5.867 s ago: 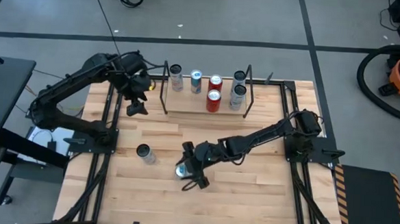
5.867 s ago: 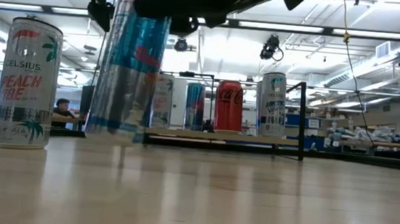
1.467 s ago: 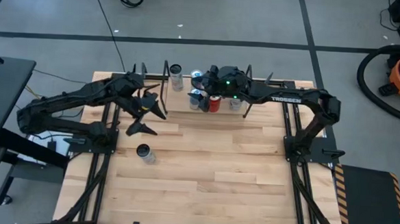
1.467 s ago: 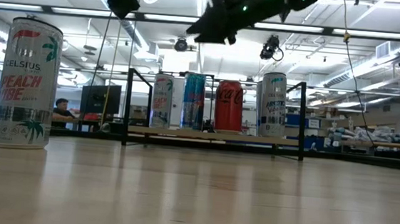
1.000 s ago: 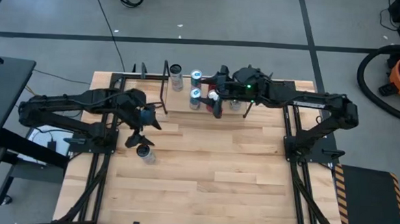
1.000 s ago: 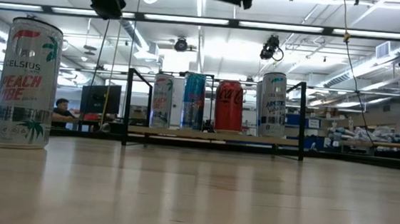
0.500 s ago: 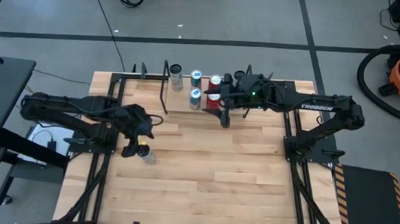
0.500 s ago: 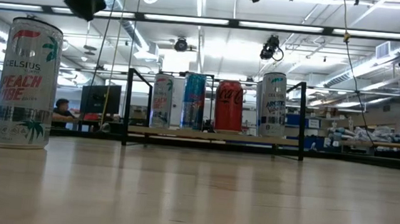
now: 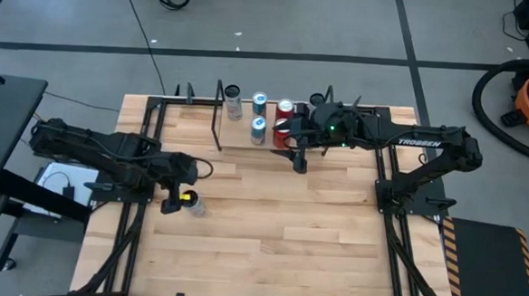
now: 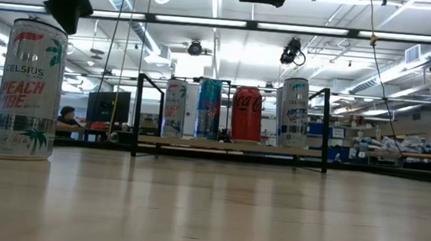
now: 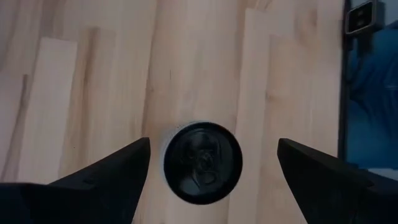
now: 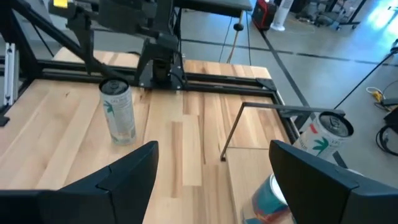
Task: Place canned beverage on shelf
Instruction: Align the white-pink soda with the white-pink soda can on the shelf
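Note:
A white Celsius can (image 10: 29, 89) stands upright on its base on the tabletop at the near left; it also shows in the high view (image 9: 193, 205), the left wrist view (image 11: 202, 163) and the right wrist view (image 12: 118, 111). My left gripper (image 11: 214, 144) is open and points down just above the can's top (image 10: 61, 2), one finger on either side, touching nothing. The shelf (image 9: 235, 136) stands at the far edge and holds several upright cans (image 10: 231, 112). My right gripper (image 9: 297, 157) is open and empty, raised just in front of the shelf.
Black metal frame rails (image 9: 146, 151) run along the table's left and right sides. The shelf's black rod end frames (image 10: 137, 114) stand at both ends of its board. Bare wooden tabletop (image 9: 305, 232) spreads over the middle and near part.
My left gripper has gone toward the table's near edge and down, and now hangs over the Celsius can, which has not moved. My right gripper has gone up and toward the shelf from the middle of the table.

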